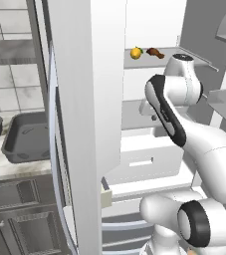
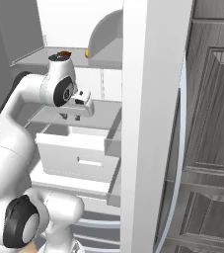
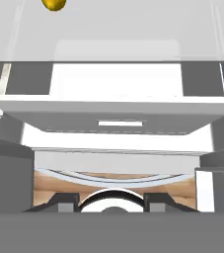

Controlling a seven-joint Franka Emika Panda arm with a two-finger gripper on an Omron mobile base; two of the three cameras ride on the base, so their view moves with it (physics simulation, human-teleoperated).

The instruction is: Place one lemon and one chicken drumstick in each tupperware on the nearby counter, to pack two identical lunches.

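Where the fridge stands open — one lemon, one chicken drumstick, two tupperware.

An open white fridge with grey shelves and a white drawer stands beside dark panelled cabinets.

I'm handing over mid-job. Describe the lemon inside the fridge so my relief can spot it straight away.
In the left base view, look into the open fridge and go up to its grey upper shelf, above the arm's elbow. Two small items lie there side by side: the lemon is the rounded yellow-orange one on the left; the chicken drumstick beside it is reddish-brown and tapered.
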